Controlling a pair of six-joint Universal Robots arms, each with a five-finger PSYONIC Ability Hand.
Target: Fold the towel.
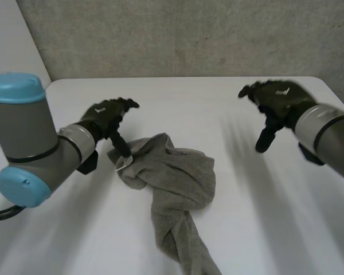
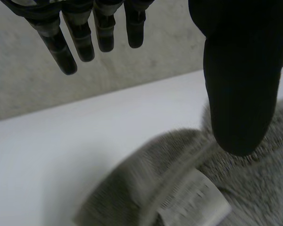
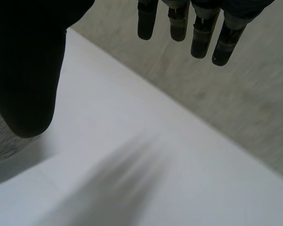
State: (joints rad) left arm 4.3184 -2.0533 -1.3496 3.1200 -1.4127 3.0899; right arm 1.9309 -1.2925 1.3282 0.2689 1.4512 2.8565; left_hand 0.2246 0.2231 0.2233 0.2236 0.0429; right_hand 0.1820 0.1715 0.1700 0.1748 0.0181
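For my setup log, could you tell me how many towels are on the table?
1: a crumpled grey towel at the table's middle, labelled corner by the left hand's thumb.

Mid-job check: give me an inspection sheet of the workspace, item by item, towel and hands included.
Surface: white table.
Job's things: grey towel crumpled in a heap, not folded; white label at its edge near the left hand.
Clutter: nothing seen.
Hands: left hand open, fingers straight, thumb at the towel's edge beside the label; right hand open, above the table, apart from the towel.
Cables: a black one by the left arm.
Surroundings: grey wall behind the table.
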